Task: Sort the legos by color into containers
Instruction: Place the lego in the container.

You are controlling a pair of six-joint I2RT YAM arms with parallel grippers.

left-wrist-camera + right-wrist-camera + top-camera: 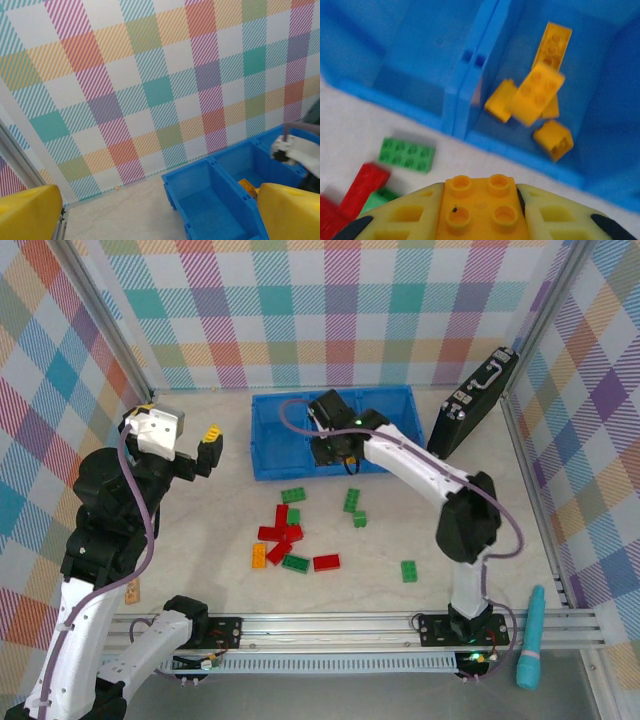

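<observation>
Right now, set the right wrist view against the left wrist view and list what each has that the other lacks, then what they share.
Right wrist, not left: the right hand shut on a yellow-orange studded plastic brick, a heap of yellow-orange bricks in one compartment of the blue plastic bin, and a green plastic brick and red plastic brick on the pale table.
Left wrist, not right: the open left hand, its yellow fingers wide apart, and the striped plaid wall.
Shared: that bin and table.
</observation>
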